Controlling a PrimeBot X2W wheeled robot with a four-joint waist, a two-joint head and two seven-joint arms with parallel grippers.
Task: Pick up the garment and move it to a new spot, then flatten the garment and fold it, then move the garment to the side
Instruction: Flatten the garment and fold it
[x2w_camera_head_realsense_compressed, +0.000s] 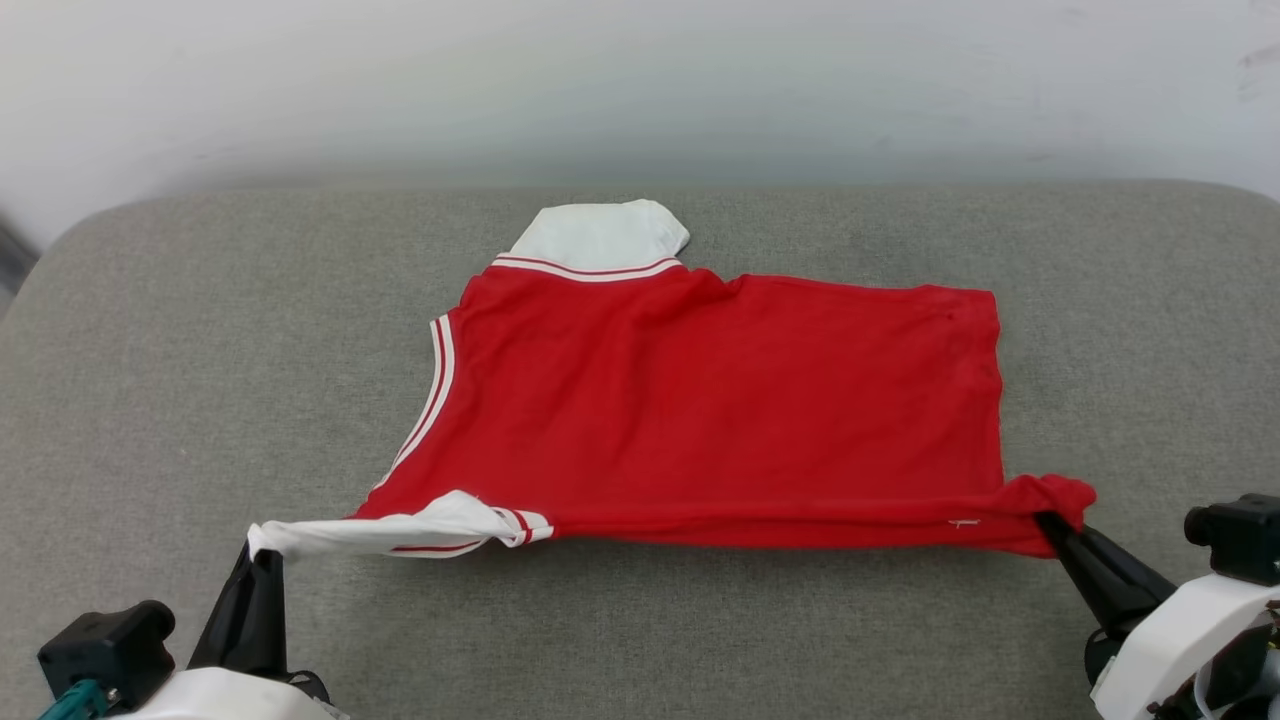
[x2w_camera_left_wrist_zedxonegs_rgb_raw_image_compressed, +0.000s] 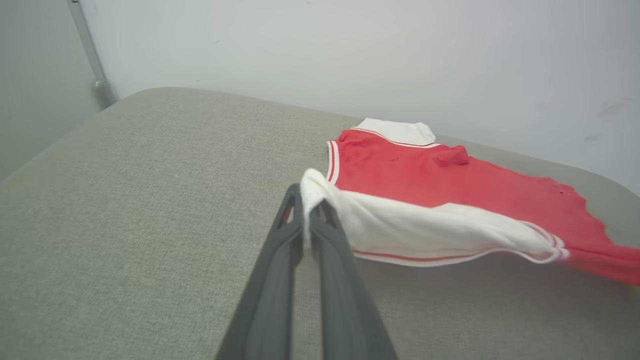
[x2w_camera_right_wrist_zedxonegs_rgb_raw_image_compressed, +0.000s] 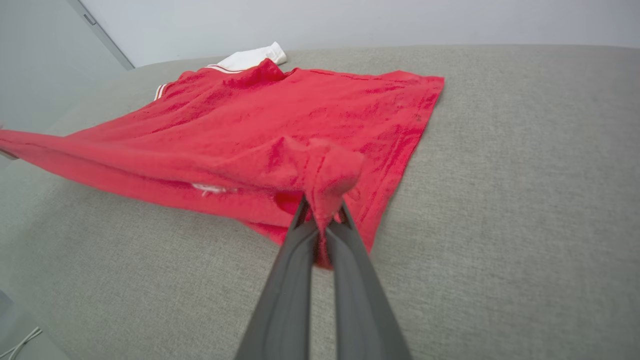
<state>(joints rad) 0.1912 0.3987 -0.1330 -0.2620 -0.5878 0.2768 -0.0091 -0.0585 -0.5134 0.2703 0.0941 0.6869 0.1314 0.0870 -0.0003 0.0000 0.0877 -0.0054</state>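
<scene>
1. A pale, bare wall (x2w_camera_head_realsense_compressed: 640, 90) stood behind a grey, cloth-covered surface (x2w_camera_head_realsense_compressed: 200, 330) with rounded corners.
2. The garment (x2w_camera_head_realsense_compressed: 720, 400) lay near the middle of the surface, spread mostly flat with a plain red side up (no number print showed on that side).
3. The left hand (x2w_camera_head_realsense_compressed: 263, 558) was clenched on the tip of the near white sleeve (x2w_camera_head_realsense_compressed: 400, 528), which was drawn out to a point toward the robot's left.
4. The right hand (x2w_camera_head_realsense_compressed: 1052, 528) was clenched on the bunched near hem corner (x2w_camera_head_realsense_compressed: 1050, 497) at the robot's right.
5. Between the two grips the near edge ran almost straight and taut; both wrist views showed it raised a little off the surface. The far sleeve (x2w_camera_head_realsense_compressed: 600, 235) lay flat at the far edge.
6. Progress, as judged: the garment appeared to be at its working spot and flattening looked to be in hand, with a few soft wrinkles remaining. No fold had been made, and the move to the side was not yet done.
</scene>
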